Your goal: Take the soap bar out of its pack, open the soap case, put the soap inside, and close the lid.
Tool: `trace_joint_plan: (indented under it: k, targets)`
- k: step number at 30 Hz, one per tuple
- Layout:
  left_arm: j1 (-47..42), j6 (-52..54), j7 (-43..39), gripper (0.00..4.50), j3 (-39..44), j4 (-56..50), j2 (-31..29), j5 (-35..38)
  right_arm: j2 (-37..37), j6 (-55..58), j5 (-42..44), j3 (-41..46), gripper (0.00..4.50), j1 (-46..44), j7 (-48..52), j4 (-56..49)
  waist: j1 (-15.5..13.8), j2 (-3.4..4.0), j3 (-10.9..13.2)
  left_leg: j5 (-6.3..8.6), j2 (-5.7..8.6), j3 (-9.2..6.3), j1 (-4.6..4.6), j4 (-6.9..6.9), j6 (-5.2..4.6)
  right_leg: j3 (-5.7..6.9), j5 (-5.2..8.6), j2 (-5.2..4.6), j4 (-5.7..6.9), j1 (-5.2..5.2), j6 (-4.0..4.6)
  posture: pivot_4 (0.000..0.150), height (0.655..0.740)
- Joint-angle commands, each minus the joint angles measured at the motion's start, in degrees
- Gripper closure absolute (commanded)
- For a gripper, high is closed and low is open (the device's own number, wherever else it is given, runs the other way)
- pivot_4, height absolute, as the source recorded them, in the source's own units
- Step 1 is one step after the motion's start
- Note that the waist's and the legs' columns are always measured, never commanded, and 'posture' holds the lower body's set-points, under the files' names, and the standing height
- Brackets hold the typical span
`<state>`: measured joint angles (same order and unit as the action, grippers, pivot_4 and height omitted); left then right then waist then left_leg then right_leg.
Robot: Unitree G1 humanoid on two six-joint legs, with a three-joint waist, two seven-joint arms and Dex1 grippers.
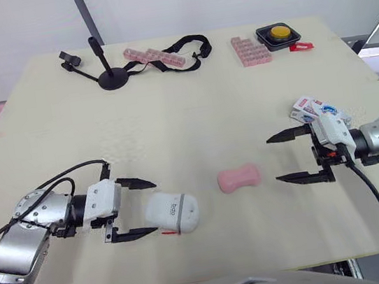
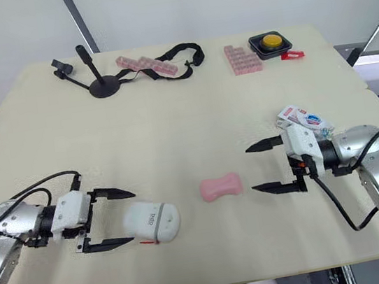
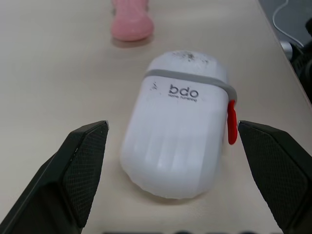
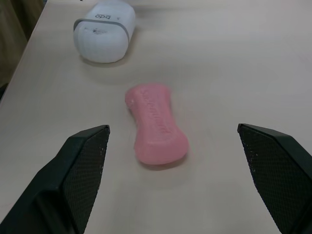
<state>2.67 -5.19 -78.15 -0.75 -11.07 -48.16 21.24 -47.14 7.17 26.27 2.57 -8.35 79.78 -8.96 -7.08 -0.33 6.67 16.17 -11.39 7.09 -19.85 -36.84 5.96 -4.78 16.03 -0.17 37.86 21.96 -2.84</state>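
In the head views, a white soap case [image 1: 173, 213] is seen lying shut on the pale surface [image 1: 174, 130]. The left gripper [image 1: 155, 206] is held at the case's left end, with its two black fingers spread apart on either side of that end. The bare pink soap bar [image 1: 238, 178], waisted like a peanut, lies just right of the case and apart from it. Farther right of the case, past the bar, the right gripper [image 1: 273, 160] is held with its fingers wide apart and nothing between them. The printed soap pack [image 1: 315, 108] lies farther right again, behind that gripper; its writing cannot be read.

In the left wrist view, "bdo" is printed in dark letters on the case, above a smaller line that cannot be read. A grey band [image 3: 187, 77] is wrapped round the smooth, rounded plastic shell. Shallow ribs are moulded into the nearer end, and a red tab [image 3: 232, 122] is set at the band. The cross-hatched fingers [image 3: 85, 161] stand clear of the case on both sides.

In the right wrist view, raised lettering runs along the bar but cannot be read. The case lies beyond it, with "bdo" showing.
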Motion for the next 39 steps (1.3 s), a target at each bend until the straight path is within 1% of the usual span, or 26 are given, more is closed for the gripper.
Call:
trace_joint_plan:
  k: [1,3,8,15,19,25,33,39]
  targets:
    - [-2.8,-3.0,-0.4,0.00,-2.2,4.0,1.5,-2.4,0.1,1.4,1.4,0.0,0.02,-1.4,-1.2,-3.3,0.1,0.01,0.0,-0.02,0.01,0.00,0.00,0.00,0.00,-0.01,0.00,0.00,0.02,0.00,0.00,0.150,0.7400]
    - [-3.6,-3.7,-0.9,0.00,-3.4,5.1,2.0,-3.1,0.3,1.9,1.3,-0.4,0.02,-2.1,-1.6,-3.6,0.3,0.01,0.0,-0.04,0.02,0.00,0.00,-0.01,-0.01,-0.02,0.00,0.01,0.25,0.01,0.00,0.150,0.7400]
    - [-4.5,-4.3,-2.6,0.00,-5.6,6.3,2.0,-3.6,0.5,3.3,1.5,-1.1,0.02,-3.5,-2.2,-4.3,0.5,0.00,0.0,-0.04,0.03,0.00,-0.02,0.00,-0.01,-0.03,0.00,0.15,0.26,0.02,0.00,0.150,0.7400]
    - [-6.7,1.3,-0.6,0.00,-7.2,1.4,2.6,-2.7,0.7,4.8,1.7,-1.6,0.02,-4.3,-2.8,-5.0,0.5,0.01,0.0,-0.04,0.04,0.00,-0.02,-0.01,-0.01,-0.01,0.00,0.14,0.29,0.02,0.00,0.150,0.7400]
    - [-7.0,2.3,-0.5,0.00,-8.0,-0.2,2.5,-3.2,0.8,5.4,1.5,-1.7,0.02,-4.3,-3.3,-5.5,0.6,0.01,0.0,-0.04,0.04,0.00,-0.02,-0.01,0.00,-0.03,0.00,0.18,0.29,0.02,0.00,0.150,0.7400]
    - [-7.0,4.0,-0.7,0.00,-8.5,-1.2,2.1,-2.9,0.5,5.9,1.3,-1.7,0.02,-4.1,-3.4,-5.5,0.6,0.01,0.0,-0.04,0.04,0.00,-0.01,0.00,0.00,-0.03,0.00,0.20,0.29,0.01,0.00,0.150,0.7400]
    - [-6.6,3.8,-2.4,0.00,-8.3,1.1,1.2,-3.1,0.6,5.8,1.0,-1.7,0.02,-4.2,-3.3,-4.8,0.7,0.01,0.0,-0.04,0.05,0.00,-0.01,-0.01,0.00,-0.04,0.00,0.21,0.30,0.01,0.00,0.150,0.7400]
    - [-6.5,4.5,-1.6,0.00,-7.6,2.1,1.5,-2.6,0.5,5.9,1.0,-1.6,0.02,-3.6,-3.2,-4.8,0.6,0.01,0.0,-0.04,0.05,0.00,-0.01,-0.01,0.00,-0.03,0.00,0.20,0.31,0.01,0.00,0.150,0.7400]
